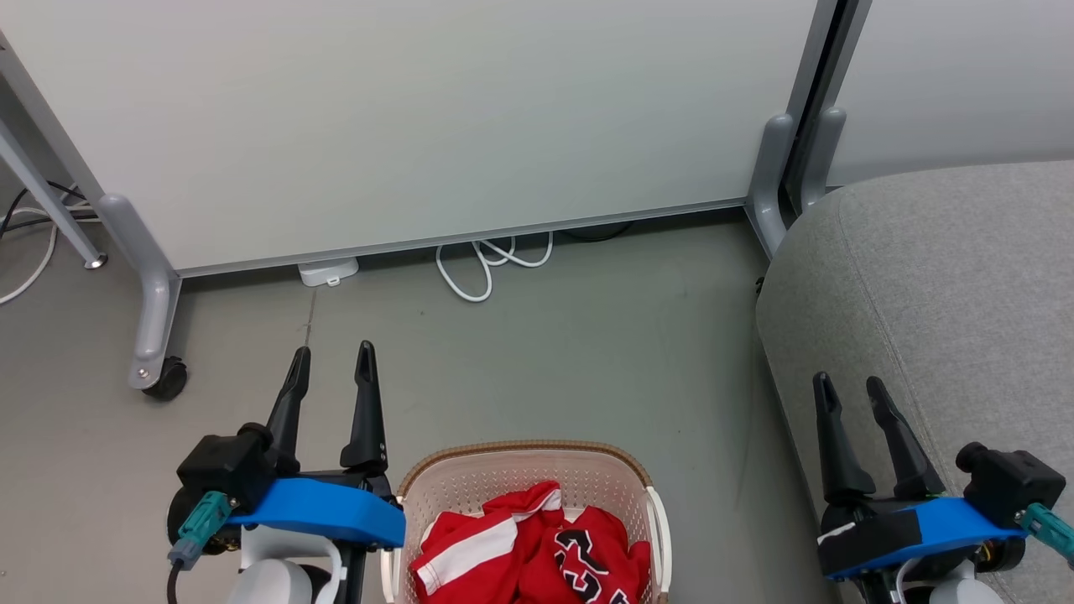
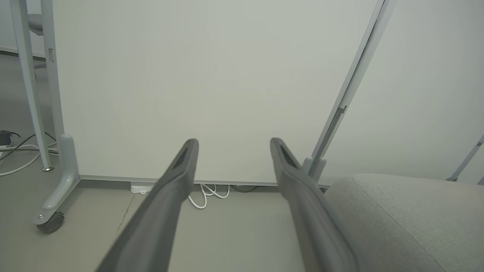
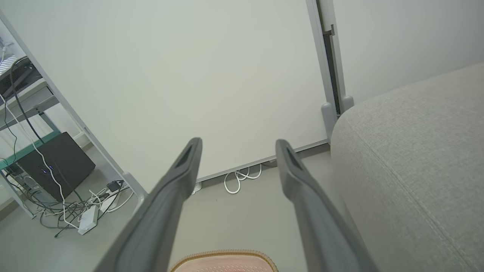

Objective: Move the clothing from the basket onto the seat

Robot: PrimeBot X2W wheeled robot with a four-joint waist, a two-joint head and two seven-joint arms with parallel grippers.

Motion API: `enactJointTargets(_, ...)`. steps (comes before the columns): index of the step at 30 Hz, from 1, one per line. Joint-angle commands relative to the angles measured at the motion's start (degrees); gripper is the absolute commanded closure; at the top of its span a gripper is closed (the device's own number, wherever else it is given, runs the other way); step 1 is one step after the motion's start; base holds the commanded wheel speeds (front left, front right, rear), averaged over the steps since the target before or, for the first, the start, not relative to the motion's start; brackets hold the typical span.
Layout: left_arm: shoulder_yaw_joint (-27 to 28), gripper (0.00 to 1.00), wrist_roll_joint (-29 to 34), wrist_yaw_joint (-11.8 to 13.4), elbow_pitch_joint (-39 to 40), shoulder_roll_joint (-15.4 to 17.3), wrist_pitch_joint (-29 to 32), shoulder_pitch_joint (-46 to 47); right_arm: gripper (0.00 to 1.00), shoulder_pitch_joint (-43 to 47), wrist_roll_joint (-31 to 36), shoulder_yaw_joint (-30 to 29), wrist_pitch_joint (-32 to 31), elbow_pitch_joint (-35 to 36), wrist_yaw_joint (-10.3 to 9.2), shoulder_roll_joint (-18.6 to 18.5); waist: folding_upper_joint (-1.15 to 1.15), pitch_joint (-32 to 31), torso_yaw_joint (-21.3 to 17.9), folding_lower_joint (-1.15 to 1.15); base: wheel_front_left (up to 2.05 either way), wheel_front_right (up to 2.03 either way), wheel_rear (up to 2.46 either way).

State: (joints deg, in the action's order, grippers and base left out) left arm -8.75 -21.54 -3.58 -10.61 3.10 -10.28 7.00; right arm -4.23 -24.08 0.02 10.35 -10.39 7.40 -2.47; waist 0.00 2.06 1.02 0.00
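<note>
On the grey floor (image 1: 587, 352), between the two arms, the basket (image 1: 524, 446) stands upright. The clothing (image 1: 537, 545) lies bundled inside it: the white-striped garment (image 1: 466, 549) on the left, the numbered garment (image 1: 591, 562) on the right, the two touching. The seat (image 1: 940, 285) stands near the basket's right side. The left gripper (image 1: 333, 349) hovers just beside the basket's left rim, fingers parted and empty. The right gripper (image 1: 848, 382) hangs over the seat's near edge, fingers likewise apart and empty. Behind, a white cable (image 1: 491, 260) lies coiled under a pale wheeled panel (image 1: 419, 109).
</note>
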Motion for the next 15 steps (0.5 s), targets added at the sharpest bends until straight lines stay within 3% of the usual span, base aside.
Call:
enactJointTargets(1,-0.4,0.0,1.5,-0.3,0.2,0.2,-0.6,1.2,0.0,-0.7,1.3,0.2,0.5,0.4,0.11,-0.5,0.0,0.0,0.0,0.0,0.0,0.0,0.0)
enactJointTargets(15,-1.4,0.0,7.8,-1.3,-1.0,-0.1,-2.3,1.7,0.0,-0.9,7.9,0.7,2.2,-0.3,0.12,-0.5,0.0,0.5,0.3,0.0,0.0,0.0,0.0)
